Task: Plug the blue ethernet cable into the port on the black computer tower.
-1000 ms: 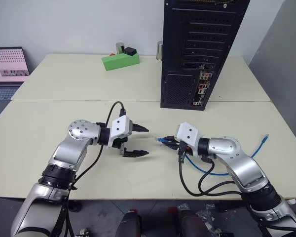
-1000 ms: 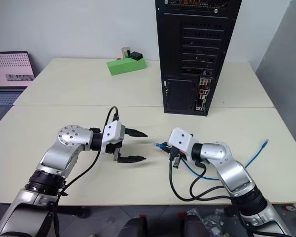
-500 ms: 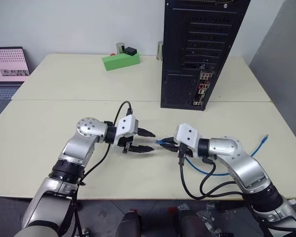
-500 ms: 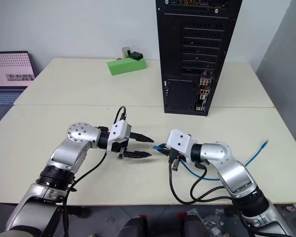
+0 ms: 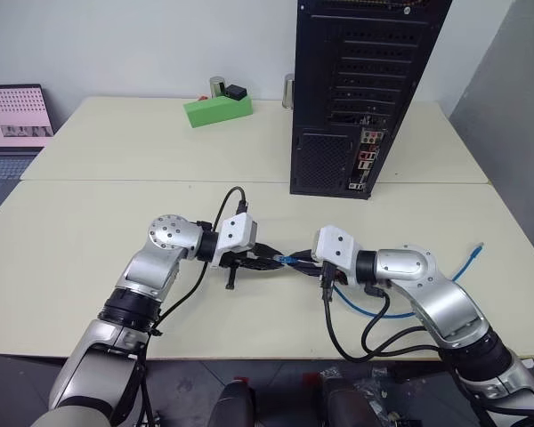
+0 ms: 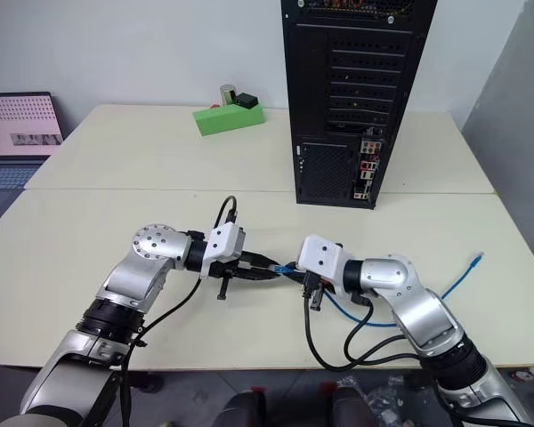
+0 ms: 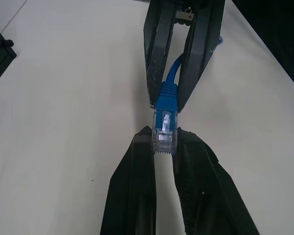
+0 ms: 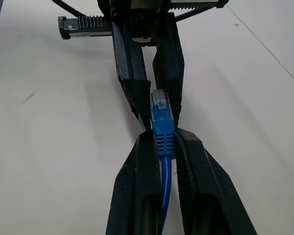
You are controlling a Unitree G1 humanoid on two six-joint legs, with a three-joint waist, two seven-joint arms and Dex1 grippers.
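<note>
The blue ethernet cable's clear plug hangs well above the table between my two grippers. Shut on the plug's clear tip is my left gripper, which comes in from the left. From the opposite side my right gripper is shut on the blue boot right behind the plug. The rest of the cable loops back under my right arm, and its other end lies at the table's right. The black computer tower stands upright at the back, with its connector strip holding the port facing me.
A green block with small items on it sits at the back left of the table. A laptop stands at the far left. Thick black robot wires hang over the table's front edge under my right arm.
My left gripper moved right to the plug and its open fingers closed on the clear tip. The right gripper stayed in place holding the boot.
</note>
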